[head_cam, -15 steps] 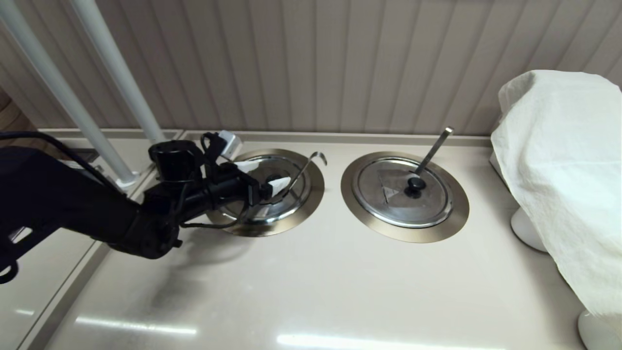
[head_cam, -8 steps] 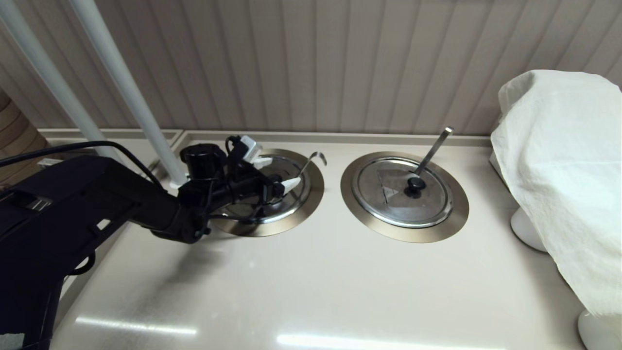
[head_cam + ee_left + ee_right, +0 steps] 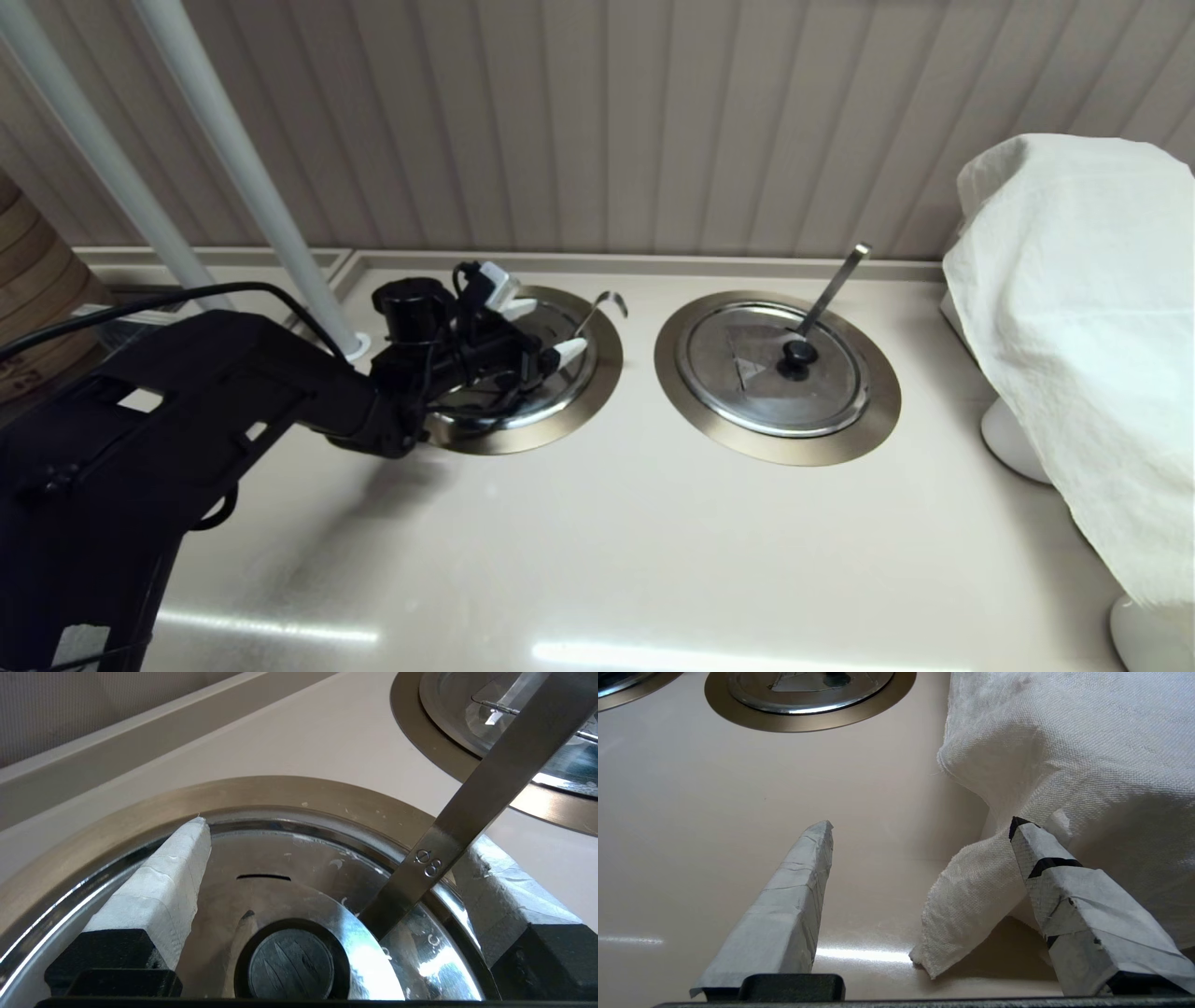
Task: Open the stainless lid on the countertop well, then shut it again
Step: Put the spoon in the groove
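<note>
Stainless lid (image 3: 551, 369) lies flat in the countertop well (image 3: 597, 378), directly beneath the left gripper (image 3: 546, 331). That gripper hovers low over the lid with its white-taped fingers (image 3: 163, 886) spread apart, one on each side of the black knob (image 3: 292, 963), holding nothing. A ladle rod (image 3: 593, 317) rises between the fingers. Beyond the fingertips sits the twin lid (image 3: 775, 369). The right gripper (image 3: 920, 830) hangs open near a white cloth (image 3: 1064, 751).
</note>
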### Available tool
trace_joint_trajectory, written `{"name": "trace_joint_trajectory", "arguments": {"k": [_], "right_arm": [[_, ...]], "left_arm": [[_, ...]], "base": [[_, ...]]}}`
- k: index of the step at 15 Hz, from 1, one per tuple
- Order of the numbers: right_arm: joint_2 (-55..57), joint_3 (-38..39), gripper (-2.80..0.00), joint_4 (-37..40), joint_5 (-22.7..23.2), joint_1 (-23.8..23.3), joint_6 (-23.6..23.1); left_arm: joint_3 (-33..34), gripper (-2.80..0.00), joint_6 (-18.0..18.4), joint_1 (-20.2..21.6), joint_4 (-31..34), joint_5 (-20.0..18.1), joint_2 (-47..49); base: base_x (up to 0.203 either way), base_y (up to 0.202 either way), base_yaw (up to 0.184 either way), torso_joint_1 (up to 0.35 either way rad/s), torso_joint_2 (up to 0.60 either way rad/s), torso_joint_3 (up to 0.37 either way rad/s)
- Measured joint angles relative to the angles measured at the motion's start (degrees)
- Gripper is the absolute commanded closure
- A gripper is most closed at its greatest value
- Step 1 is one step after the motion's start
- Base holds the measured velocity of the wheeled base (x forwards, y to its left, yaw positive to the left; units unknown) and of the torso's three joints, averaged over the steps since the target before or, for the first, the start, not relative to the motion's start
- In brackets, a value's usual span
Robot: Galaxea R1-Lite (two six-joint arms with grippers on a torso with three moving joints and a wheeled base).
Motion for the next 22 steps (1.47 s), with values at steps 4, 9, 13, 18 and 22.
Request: {"name": "trace_joint_trajectory", "arguments": {"k": [4, 9, 13, 18, 22], "right_arm": [[0.00, 0.00, -2.80, 0.00, 0.03, 0.00, 0.02], [0.00, 0.00, -2.80, 0.02, 0.00, -0.02, 0.00], [0.00, 0.00, -2.80, 0.00, 0.02, -0.02, 0.02], [0.00, 0.00, -2.80, 0.00, 0.00, -0.02, 0.00], [0.00, 0.00, -2.80, 0.00, -0.02, -0.02, -0.02]], "left_arm": [[-8.43, -2.80, -0.25, -0.35, 0.00, 5.26, 4.65], [-11.15, -2.80, -0.56, -0.57, 2.54, 6.45, 6.55], [-16.59, -2.80, -4.12, -0.55, 4.12, 13.11, 7.86], [-21.12, -2.80, -4.68, -0.55, 5.17, 16.93, 10.05], [-18.68, -2.80, -6.54, -0.58, 4.71, 16.65, 9.35]], "base": [[0.000, 0.000, 0.000, 0.000, 0.00, 0.000], [0.000, 0.000, 0.000, 0.000, 0.00, 0.000], [0.000, 0.000, 0.000, 0.000, 0.00, 0.000], [0.000, 0.000, 0.000, 0.000, 0.00, 0.000], [0.000, 0.000, 0.000, 0.000, 0.00, 0.000]]}}
